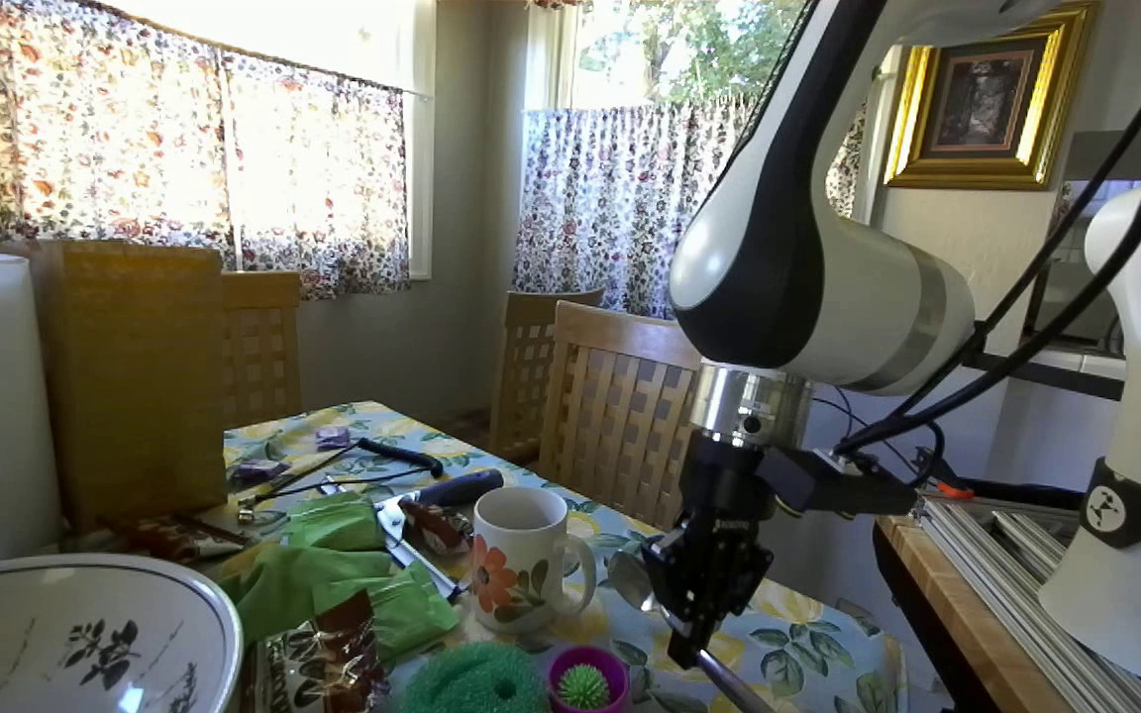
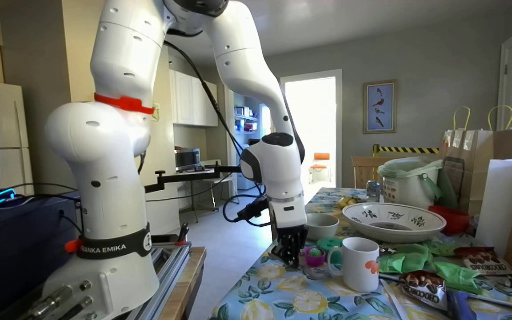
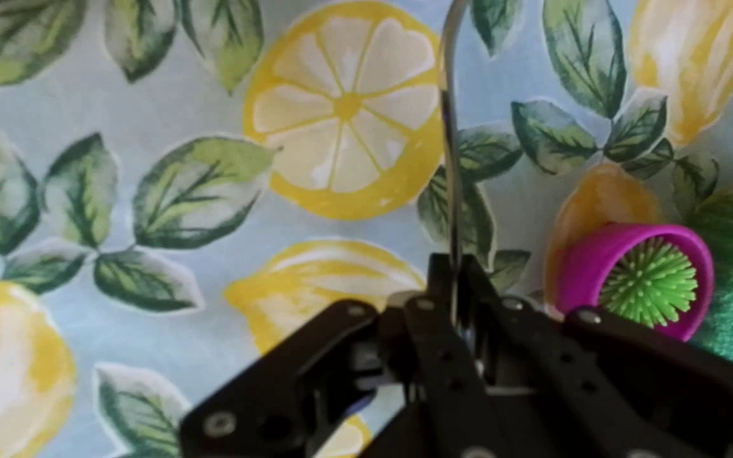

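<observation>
While the gripper (image 3: pixel 454 267) is pinching a metal spoon (image 3: pixel 452 152) between its nearly closed tips, the handle (image 1: pixel 734 683) is jutting out on one side and the bowl (image 1: pixel 627 579) on the opposite; a magenta cup (image 3: pixel 584 270) is standing just beside the gripper, a mug (image 1: pixel 521 562) near.

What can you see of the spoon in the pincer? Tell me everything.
The spoon looks like shiny silver metal, with a rounded bowl and a slim, gently curved handle. The pincer is shut on it, bowl and handle emerging on opposite sides. In the wrist view the handle shows as a thin strip. It is over the lemon-print tablecloth; whether it touches, I can't tell.
</observation>
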You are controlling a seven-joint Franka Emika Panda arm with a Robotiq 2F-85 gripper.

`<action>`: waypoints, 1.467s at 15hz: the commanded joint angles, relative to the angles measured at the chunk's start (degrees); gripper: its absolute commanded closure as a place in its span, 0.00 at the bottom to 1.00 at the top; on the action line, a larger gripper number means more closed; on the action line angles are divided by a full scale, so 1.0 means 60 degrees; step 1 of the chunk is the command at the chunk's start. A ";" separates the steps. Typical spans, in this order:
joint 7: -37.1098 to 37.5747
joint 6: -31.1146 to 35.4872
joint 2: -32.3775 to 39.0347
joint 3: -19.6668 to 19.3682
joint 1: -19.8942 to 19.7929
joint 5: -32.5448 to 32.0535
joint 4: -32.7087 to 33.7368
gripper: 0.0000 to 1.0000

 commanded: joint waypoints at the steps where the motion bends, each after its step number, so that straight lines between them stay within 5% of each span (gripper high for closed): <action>1: 0.1168 -0.0967 -0.1330 -0.0188 -0.0082 -0.0903 -0.0773 0.98; 11: 0.2484 -0.5021 -0.3674 -0.1557 -0.0826 -0.2501 -0.0659 0.98; 22: 0.1692 -0.8202 -0.4629 -0.2119 -0.1097 -0.2265 -0.0357 0.98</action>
